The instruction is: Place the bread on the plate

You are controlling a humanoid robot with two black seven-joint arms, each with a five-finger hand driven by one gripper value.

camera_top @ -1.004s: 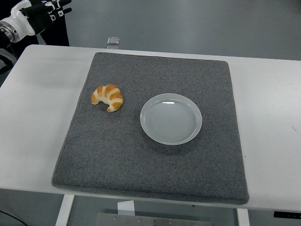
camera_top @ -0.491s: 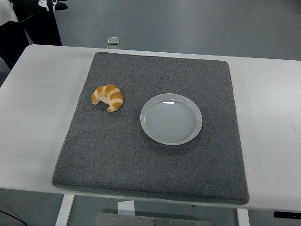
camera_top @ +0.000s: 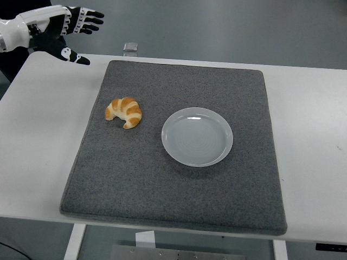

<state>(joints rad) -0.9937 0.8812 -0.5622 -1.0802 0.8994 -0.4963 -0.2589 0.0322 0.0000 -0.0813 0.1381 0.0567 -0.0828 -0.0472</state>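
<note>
Fingers [camera_top: 87, 21] spread above white table [camera_top: 38, 130] bearing grey mat [camera_top: 179, 184].

This is looking like a robotics lab or test room rather than a home or kitchen. A plain white tabletop [camera_top: 43, 162] is filling most of the frame, carrying a grey felt mat [camera_top: 179, 189] laid out like a staged work area, and beyond it, across the top of the frame, a bare grey-blue floor [camera_top: 227, 27] is showing with no furniture. A black-and-white robotic hand [camera_top: 62, 30] is reaching in at the upper left of the frame.
</note>
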